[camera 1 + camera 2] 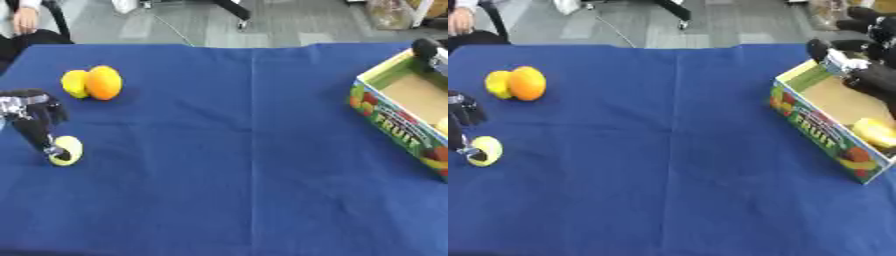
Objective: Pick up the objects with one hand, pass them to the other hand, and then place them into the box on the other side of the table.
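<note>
Yellow fruit at L hand's fingertips, far L side of table; pick not yet made.

Fruit [66, 150], pale yellow, roundish w/ no clear long axis, lies on blue cloth [245, 150] directly below and touching L hand [33, 117]; fingers point down onto it, looks like a pinch but closure unclear, cannot tell. Lemon [75, 83] and orange [104, 82] touching each other, further back. Box [820, 127] well apart on R edge, one yellow item inside. R hand [868, 70] over box's far end, fingers open, empty. L hand nearer by far.
</note>
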You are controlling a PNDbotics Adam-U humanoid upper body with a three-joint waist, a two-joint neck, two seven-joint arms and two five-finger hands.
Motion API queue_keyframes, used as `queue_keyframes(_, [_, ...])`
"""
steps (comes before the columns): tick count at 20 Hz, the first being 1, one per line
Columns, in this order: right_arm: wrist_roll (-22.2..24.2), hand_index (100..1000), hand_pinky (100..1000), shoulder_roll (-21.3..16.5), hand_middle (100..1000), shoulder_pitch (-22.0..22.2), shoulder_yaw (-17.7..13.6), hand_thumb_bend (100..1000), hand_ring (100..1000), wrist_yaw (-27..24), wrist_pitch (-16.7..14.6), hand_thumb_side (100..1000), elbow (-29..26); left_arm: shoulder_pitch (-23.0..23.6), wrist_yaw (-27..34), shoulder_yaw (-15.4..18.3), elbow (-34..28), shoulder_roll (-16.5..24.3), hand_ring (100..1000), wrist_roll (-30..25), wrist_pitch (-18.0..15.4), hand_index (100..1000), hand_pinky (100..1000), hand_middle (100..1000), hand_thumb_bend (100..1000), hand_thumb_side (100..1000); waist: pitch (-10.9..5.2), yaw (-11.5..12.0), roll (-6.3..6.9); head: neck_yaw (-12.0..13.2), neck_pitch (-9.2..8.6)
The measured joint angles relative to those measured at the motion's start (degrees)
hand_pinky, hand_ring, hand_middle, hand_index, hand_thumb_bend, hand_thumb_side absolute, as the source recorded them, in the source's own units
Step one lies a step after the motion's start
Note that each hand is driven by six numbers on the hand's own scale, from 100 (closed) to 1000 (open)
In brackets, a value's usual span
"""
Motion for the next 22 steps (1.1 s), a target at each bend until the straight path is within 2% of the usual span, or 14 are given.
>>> queue_keyframes(6, [0.0, 953, 710, 0.0, 896, 0.0, 0.0, 451, 840, 0.0, 0.0, 322, 0.0, -0.1, -2.4, -0.1, 0.9, -0.5, 715, -1.9, -0.9, 697, 746, 653, 627, 100, 0.00, 0.0, 0.00, 0.3, 0.00])
queue_keyframes(9, [0.0, 953, 710, 0.0, 896, 0.1, 0.0, 451, 840, 0.0, 0.0, 321, 0.0, -0.1, -3.1, -0.1, 0.9, -0.5, 714, -2.8, -1.3, 692, 744, 653, 617, 100, 0.00, 0.0, 0.00, 0.3, 0.00])
queue_keyframes(10, [0.0, 952, 710, 0.0, 894, 0.1, 0.0, 461, 839, 0.0, 0.0, 327, 0.0, -0.1, -3.3, -0.1, 0.9, -0.5, 714, -3.0, -1.4, 688, 739, 649, 696, 100, 0.00, 0.0, 0.00, 0.3, 0.00])
queue_keyframes(11, [-0.1, 952, 710, 0.0, 894, 0.1, 0.0, 451, 839, 0.0, 0.0, 321, 0.0, -0.1, -3.7, -0.1, 0.9, -0.5, 712, -3.3, -1.6, 685, 737, 652, 619, 100, 0.00, 0.0, 0.00, 0.4, 0.00])
queue_keyframes(16, [-0.2, 952, 710, 0.0, 900, 0.5, 0.0, 450, 842, 0.0, -0.2, 322, 0.0, -0.1, -6.9, -0.4, 0.7, -0.5, 710, -5.8, -2.1, 681, 735, 646, 580, 100, 0.00, 0.0, 0.00, 0.6, 0.00])
queue_keyframes(17, [-0.2, 952, 710, 0.0, 901, 0.6, 0.0, 451, 842, 0.0, -0.3, 322, 0.0, -0.1, -7.3, -0.4, 0.5, -0.5, 709, -6.3, -2.2, 675, 735, 645, 519, 100, 0.00, 0.0, 0.00, 0.6, 0.00])
queue_keyframes(19, [-0.3, 953, 710, 0.0, 901, 0.8, 0.0, 451, 842, 0.0, -0.3, 323, 0.0, -0.1, -7.9, -0.4, 0.3, -0.5, 709, -7.1, -2.4, 667, 735, 643, 458, 100, 0.00, 0.0, 0.00, 0.7, 0.00])
queue_keyframes(22, [-0.3, 953, 710, 0.0, 902, 1.0, 0.0, 451, 843, 0.0, -0.4, 322, 0.0, -0.1, -8.1, -0.4, -0.1, -0.5, 708, -7.8, -2.4, 663, 735, 642, 413, 100, 0.00, 0.0, 0.00, 0.8, 0.00])
